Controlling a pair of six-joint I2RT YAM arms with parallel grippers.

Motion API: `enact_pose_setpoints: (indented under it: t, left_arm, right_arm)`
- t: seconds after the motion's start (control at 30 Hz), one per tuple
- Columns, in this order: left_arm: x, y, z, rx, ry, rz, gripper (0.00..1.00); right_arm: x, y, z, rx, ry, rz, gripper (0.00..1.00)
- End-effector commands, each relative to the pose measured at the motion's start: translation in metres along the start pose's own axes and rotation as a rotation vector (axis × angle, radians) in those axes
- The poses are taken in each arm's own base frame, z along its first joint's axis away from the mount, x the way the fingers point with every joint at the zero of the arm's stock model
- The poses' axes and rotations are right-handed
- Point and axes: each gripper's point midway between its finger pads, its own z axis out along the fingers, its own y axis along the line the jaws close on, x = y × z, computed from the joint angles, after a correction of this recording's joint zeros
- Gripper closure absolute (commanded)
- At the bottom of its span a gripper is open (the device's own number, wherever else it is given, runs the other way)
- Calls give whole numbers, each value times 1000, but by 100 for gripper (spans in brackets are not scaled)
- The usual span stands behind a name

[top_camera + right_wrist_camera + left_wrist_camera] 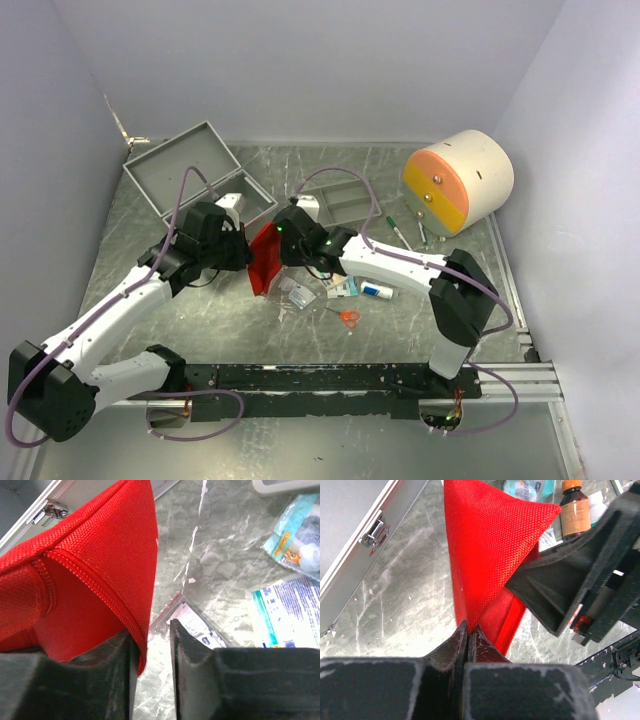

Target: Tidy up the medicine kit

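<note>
The red zip pouch (265, 262) stands held up off the table between both arms. My left gripper (243, 250) is shut on its fabric edge; in the left wrist view (468, 629) the jaws pinch the pouch's (490, 545) lower corner. My right gripper (285, 245) is at the pouch's open side. In the right wrist view (150, 630) its jaws stand apart, the zipper rim of the pouch (100, 555) lying against the left finger, with a gap to the right finger. Loose medicine items lie on the table just right of the pouch.
An open grey case (195, 170) lies back left. A white tray (340, 205) sits behind the pouch and an orange-faced cylinder (458, 180) back right. Scissors (348, 316), packets (343, 287), a tube (377, 291), pens (400, 232) and a brown bottle (574, 510) lie nearby.
</note>
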Motion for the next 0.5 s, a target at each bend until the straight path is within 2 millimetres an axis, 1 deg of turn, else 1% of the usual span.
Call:
enact_pose_setpoints:
  t: [0.0,0.1,0.17,0.23,0.37,0.47]
  left_arm:
    - [-16,-15,-8,57,-28,13,93]
    - [-13,-17,-6,65,-14,1,93]
    - [-11,-15,-5,55,-6,1,93]
    - [-9,-9,-4,25,-1,1,93]
    - [-11,7,-5,-67,-6,7,93]
    - [-11,10,-4,-85,-1,12,93]
  right_arm:
    - [-1,9,8,-11,9,-7,67]
    - [1,20,14,-62,16,3,63]
    - [2,20,17,-53,19,3,63]
    - [3,14,20,-17,23,-5,66]
    - [3,-10,18,111,8,-31,77]
    - [2,-17,14,141,3,-44,80]
